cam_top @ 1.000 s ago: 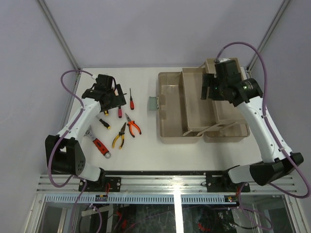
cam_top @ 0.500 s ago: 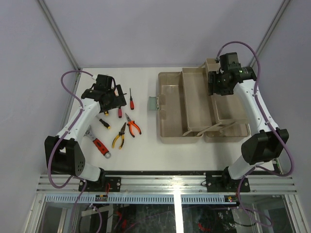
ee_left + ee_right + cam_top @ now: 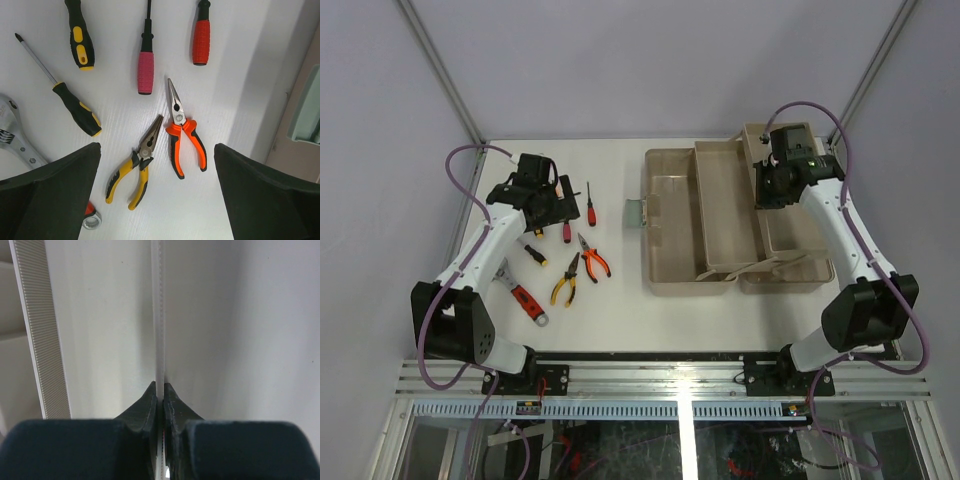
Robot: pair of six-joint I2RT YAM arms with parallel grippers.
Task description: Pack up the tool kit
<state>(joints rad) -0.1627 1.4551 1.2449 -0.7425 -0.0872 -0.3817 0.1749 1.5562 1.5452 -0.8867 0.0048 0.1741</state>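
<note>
Right pincer [image 3: 160,391] tight on thin, edge-on toolbox wall [image 3: 158,300]

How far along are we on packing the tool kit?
Done: the toolbox lies open, with no tools visible inside. In hand: the right claw is shut on a thin plastic edge of the toolbox; the left claw hangs open over the tools, holding nothing. Left: orange pliers, yellow pliers, four screwdrivers and the wrench all lie on the table, then closing up.
</note>
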